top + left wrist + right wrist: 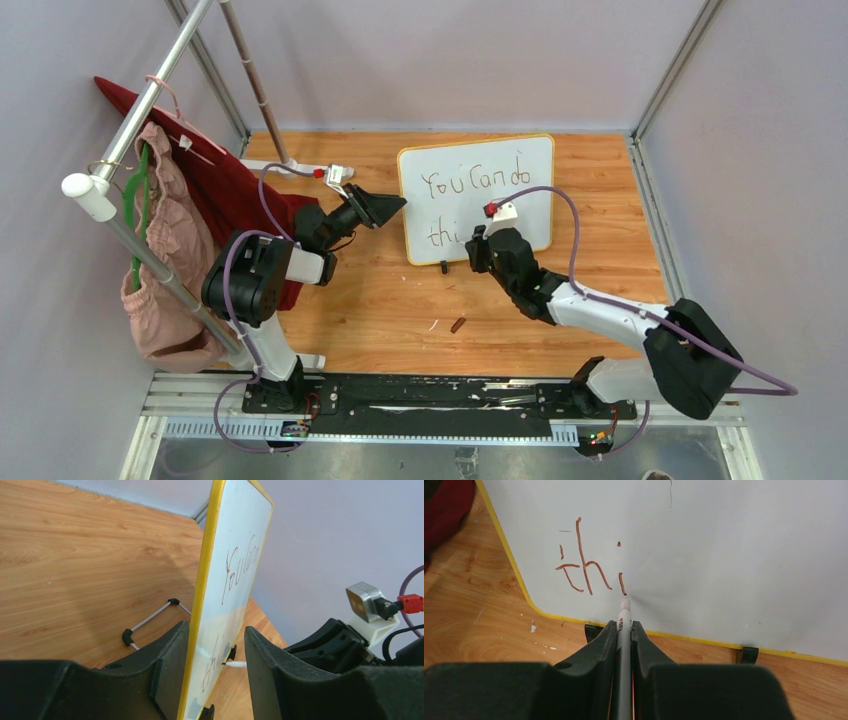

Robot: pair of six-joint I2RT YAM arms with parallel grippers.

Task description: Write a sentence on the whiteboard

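top view, whiteboard: the whiteboard (476, 198) stands on its black clip feet at the far middle of the counter (380, 300), written face toward the arm bases.
top view, sentence: the sentence (470, 183) reads "You Can do" on line one. Line two reads "thi" so far, with my right fingers just past the "i".
top view, step: I judge we're mid-word on "this", with most of the writing done.
top view, left arm: reaches forward and to the right, left fingers (383, 208) at the board's left edge.
top view, right arm: elbow out to the right, forearm angled up-left, right fingers (478, 240) low at the board's bottom left.
top view, stray bit: small dark piece (458, 324) on the counter, near side of the board. Maybe a cap, too small to be sure.
left wrist, fingers: spread either side of the yellow rim. The back one looks to be against it and the front one shows a gap from the white face, so straddling, not clamped.
left wrist, job: bracing the board against pen pressure, I'd say.
right wrist, fingers: closed tight on the marker (624, 630), barrel running straight out between them.
right wrist, tip: touching the board at the foot of the "i" stroke, dot above it.
next move: lift off, shift right, draw "s", then the full stop. This calls for light pressure and staying clear of the bottom rim, which is close below.
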